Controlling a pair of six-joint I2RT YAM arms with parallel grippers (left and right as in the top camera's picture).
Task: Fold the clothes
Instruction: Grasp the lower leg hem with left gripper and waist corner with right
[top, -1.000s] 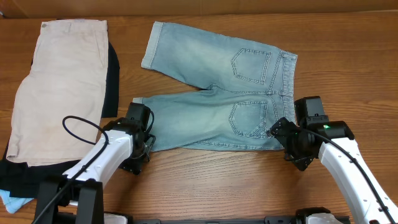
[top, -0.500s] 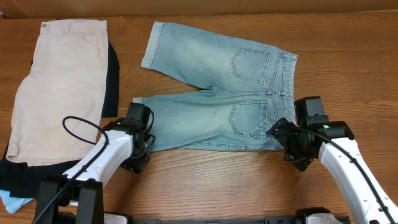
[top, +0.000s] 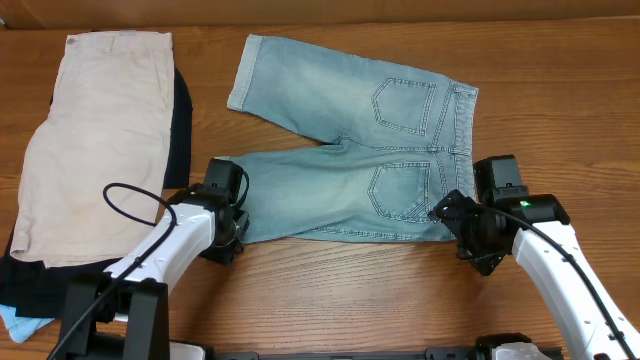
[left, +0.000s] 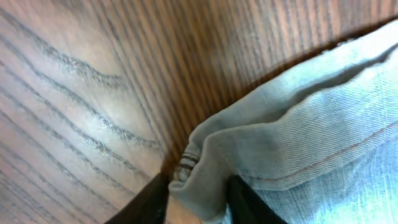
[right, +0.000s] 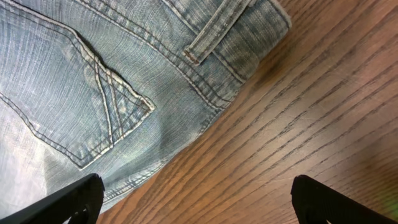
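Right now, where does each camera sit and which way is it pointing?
Overhead: fixed above the table, looking down at denim shorts and beige shorts; both arms show.
Left wrist: low over the table, facing the denim hem corner; left gripper is closing on it.
Right wrist: above the waistband and pocket, facing down; right gripper open.
Both wrist views share the denim shorts.

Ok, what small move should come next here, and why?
Probably lower the right gripper onto the waistband edge of the denim shorts and close. The left gripper is closing its fingers on the leg hem corner, while the right one hangs open over bare table just beside the waistband, so that end isn't held for folding.
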